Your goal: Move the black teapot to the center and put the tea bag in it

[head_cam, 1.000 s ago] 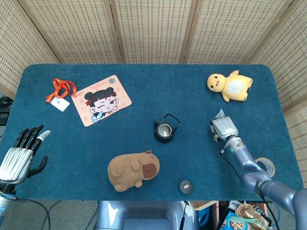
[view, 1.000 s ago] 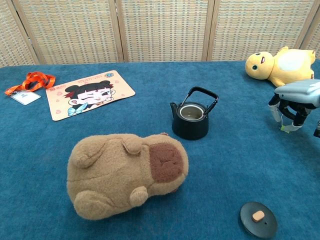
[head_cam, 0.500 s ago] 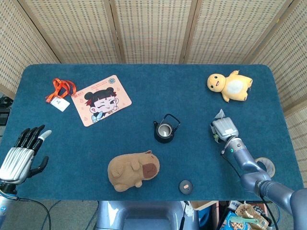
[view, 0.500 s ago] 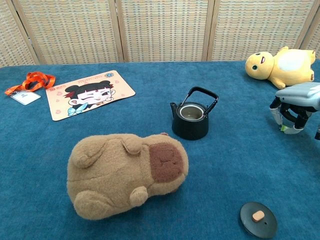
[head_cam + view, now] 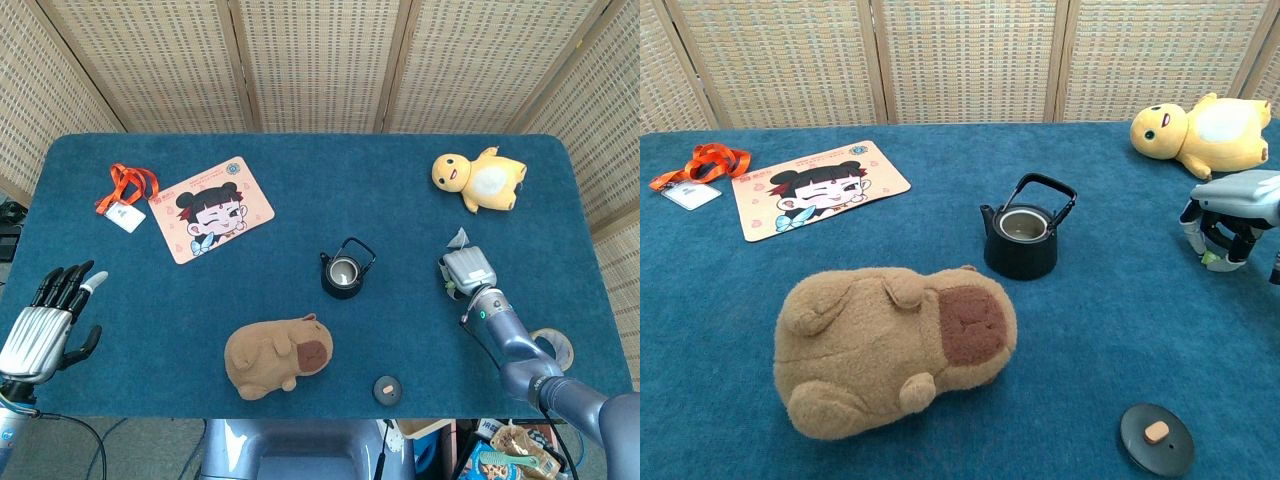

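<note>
The right hand (image 5: 1230,225) curls its fingers down over the tea bag (image 5: 458,238); a secure grasp cannot be confirmed. Pinch firmly before lifting toward the open black teapot (image 5: 1022,238). The left hand (image 5: 45,320) rests with fingers spread, holding nothing.

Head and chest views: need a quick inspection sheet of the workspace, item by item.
Surface: blue cloth table.
Job's things: black teapot upright near centre, lid off; lid lies near the front edge; tea bag at the right hand's fingers.
Clutter: brown capybara plush, yellow plush, cartoon mat, orange lanyard with badge.
Hands: left hand at the table's left edge, fingers spread, holding nothing; right hand fingers curled down around the tea bag.
Cables: cable along the right arm.
Surroundings: woven screens behind; tape roll.
</note>
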Robot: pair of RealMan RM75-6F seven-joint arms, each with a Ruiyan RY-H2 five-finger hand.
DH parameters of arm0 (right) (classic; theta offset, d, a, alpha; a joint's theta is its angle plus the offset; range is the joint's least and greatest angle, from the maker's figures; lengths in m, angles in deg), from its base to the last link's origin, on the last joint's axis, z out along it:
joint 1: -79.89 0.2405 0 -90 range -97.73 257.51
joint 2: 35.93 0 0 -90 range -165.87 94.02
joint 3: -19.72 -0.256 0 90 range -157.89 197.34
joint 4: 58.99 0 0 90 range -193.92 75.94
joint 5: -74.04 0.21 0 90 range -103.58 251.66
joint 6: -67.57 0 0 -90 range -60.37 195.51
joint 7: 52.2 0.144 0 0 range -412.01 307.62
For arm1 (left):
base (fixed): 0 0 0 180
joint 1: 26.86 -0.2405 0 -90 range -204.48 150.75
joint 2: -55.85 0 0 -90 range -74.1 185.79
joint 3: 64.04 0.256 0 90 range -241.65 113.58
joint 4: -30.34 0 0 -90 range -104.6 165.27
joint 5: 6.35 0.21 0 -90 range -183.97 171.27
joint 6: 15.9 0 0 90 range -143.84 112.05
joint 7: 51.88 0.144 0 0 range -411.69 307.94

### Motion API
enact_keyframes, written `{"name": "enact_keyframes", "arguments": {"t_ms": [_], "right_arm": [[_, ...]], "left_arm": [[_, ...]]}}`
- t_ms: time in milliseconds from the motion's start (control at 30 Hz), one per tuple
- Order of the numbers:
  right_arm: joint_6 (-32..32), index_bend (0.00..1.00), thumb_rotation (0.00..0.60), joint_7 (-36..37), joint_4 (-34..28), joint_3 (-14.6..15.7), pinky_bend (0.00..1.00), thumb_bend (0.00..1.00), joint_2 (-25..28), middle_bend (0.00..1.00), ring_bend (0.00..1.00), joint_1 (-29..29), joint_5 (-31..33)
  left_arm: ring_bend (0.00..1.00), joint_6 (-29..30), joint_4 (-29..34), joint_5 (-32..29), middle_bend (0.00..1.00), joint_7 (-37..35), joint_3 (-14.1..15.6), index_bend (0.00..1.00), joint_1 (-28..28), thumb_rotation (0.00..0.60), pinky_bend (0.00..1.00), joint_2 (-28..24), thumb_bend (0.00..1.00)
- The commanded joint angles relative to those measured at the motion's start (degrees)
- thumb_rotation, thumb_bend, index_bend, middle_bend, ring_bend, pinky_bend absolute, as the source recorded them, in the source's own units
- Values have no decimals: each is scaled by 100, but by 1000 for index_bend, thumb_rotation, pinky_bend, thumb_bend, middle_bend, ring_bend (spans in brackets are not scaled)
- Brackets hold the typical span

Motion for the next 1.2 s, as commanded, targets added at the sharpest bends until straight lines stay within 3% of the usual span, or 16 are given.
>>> {"name": "enact_keyframes", "arguments": {"t_ms": [33, 833, 1200], "right_arm": [[7, 588, 600, 1, 9, 3, 903, 431, -2, 803, 810, 1, -1], [42, 636, 600, 81, 163, 16, 903, 498, -69, 811, 811, -10, -31], [45, 654, 600, 107, 172, 17, 903, 578, -56, 811, 811, -12, -58]], "left_arm": [[0, 7, -2, 6, 13, -3, -5, 100, -4, 600, 0, 0, 474], [0, -36, -6, 12, 12, -2, -31, 100, -7, 600, 0, -8, 475], [0, -43, 1, 17, 12, 2, -40, 100, -6, 600, 0, -1, 475]]}}
